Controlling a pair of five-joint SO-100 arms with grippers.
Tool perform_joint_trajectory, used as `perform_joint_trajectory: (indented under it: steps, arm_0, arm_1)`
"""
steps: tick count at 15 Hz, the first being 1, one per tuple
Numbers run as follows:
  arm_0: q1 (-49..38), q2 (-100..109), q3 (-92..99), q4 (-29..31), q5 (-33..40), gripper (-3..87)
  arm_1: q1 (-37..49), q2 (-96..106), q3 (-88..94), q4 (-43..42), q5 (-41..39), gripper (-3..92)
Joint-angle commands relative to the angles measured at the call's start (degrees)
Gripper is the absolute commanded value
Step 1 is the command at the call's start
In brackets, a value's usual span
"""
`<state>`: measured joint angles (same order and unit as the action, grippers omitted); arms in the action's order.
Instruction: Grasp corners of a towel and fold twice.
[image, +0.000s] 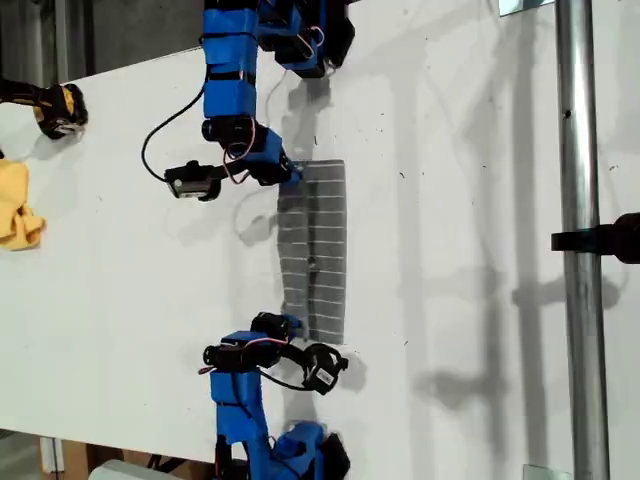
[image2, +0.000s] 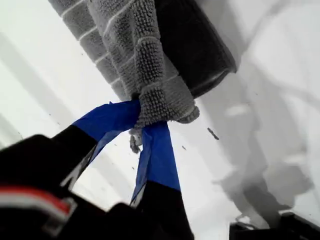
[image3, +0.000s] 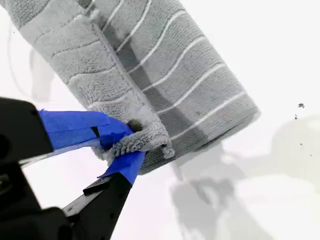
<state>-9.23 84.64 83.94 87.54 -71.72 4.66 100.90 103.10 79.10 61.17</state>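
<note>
The grey striped towel (image: 315, 250) lies as a narrow folded strip on the white table (image: 460, 300). In the exterior view one blue arm's gripper (image: 291, 172) pinches the strip's upper corner. The other arm's gripper (image: 290, 325) pinches its lower corner. The wrist views do not settle which arm is which. My first gripper (image2: 145, 122) is shut on a bunched corner (image2: 162, 102) of the towel (image2: 125, 45), whose edge is raised off the table. My second gripper (image3: 122, 145) is shut on a curled corner (image3: 137, 140) of the layered towel (image3: 165, 75).
A yellow cloth (image: 15, 210) and a black-and-yellow object (image: 60, 110) sit at the exterior view's left edge. A metal pole (image: 580, 240) runs down the exterior view's right side with a black clamp (image: 605, 240) on it. White table shows between towel and pole.
</note>
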Motion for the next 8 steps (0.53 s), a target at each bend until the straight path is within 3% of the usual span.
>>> perform_joint_trajectory:
  steps: [1, 8]
  arm_0:
    - [5.4, 3.3, 3.3, -4.0, -4.9, -1.5]
    - [10.5, 0.9, 13.6, -16.0, -12.3, -1.4]
  arm_1:
    - [-5.4, 2.5, 2.2, -3.3, 3.4, -0.1]
    - [-9.6, -3.3, 9.6, -11.2, 7.8, -0.1]
